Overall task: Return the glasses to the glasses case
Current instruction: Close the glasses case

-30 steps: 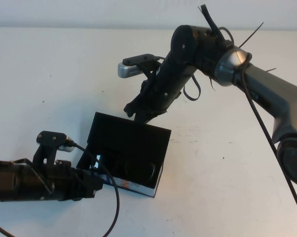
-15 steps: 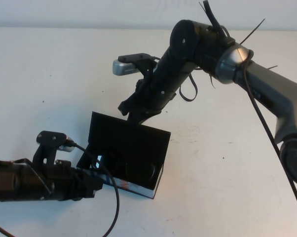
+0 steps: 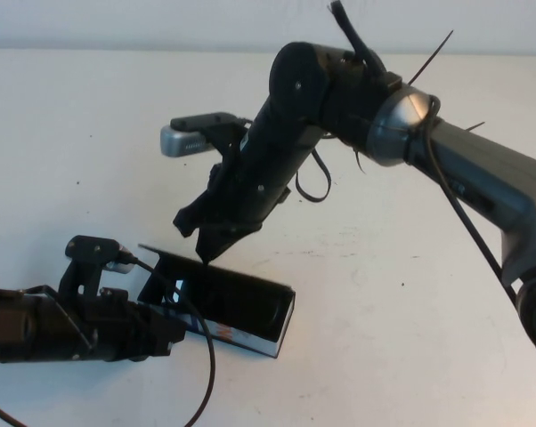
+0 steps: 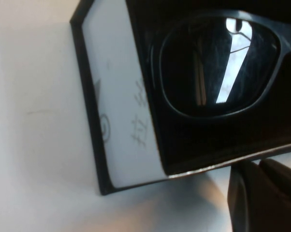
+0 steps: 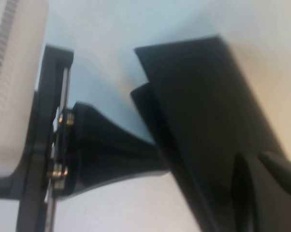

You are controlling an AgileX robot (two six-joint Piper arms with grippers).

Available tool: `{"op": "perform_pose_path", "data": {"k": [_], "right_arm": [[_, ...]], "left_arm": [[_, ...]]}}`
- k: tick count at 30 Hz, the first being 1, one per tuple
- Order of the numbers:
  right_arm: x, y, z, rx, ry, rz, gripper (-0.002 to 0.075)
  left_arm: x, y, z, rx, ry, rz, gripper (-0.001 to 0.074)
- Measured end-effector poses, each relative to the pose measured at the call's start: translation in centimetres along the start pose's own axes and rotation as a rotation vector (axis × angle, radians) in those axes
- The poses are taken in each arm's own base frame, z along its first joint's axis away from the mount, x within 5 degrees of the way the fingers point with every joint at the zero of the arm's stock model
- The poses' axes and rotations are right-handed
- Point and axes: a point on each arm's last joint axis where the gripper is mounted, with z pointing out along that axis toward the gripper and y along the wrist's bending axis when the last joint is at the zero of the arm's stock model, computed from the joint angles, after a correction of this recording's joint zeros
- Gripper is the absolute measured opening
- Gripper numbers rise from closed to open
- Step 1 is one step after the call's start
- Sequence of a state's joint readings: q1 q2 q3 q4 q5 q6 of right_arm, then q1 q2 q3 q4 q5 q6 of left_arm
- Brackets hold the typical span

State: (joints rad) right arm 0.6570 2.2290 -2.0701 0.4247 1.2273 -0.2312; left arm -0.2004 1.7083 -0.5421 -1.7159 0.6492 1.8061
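Glasses (image 4: 218,72) lie in the case (image 3: 250,307); right end effector (image 3: 204,253), pressed together, pushes the lid (image 3: 219,271) down. Left end effector (image 3: 166,329), state unclear, steadies its left end. Next: press shut.

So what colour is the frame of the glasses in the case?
Dark grey-black plastic frame of the glasses; clearest in the left wrist view.

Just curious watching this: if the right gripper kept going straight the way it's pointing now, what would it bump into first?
Most likely the lid of the glasses case: the right gripper points down at its raised edge, seemingly touching it. The left gripper sits beside the case.
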Motion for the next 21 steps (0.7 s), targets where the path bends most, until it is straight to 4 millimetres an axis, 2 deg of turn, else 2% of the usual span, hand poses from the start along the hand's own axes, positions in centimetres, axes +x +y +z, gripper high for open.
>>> {"op": "perform_pose_path", "data": {"k": [12,21], "right_arm": [[2.4,0.3,2.9,0.001,0.126,0.049,-0.0012],[2.6,0.1,3.0,0.038,0.139,0.032,-0.0012]], "left_arm": [[0.0,-0.1,0.0,0.006,-0.001,-0.005,-0.0001],[0.0,-0.1,0.0,0.007,0.000,-0.022,-0.0001]]}}
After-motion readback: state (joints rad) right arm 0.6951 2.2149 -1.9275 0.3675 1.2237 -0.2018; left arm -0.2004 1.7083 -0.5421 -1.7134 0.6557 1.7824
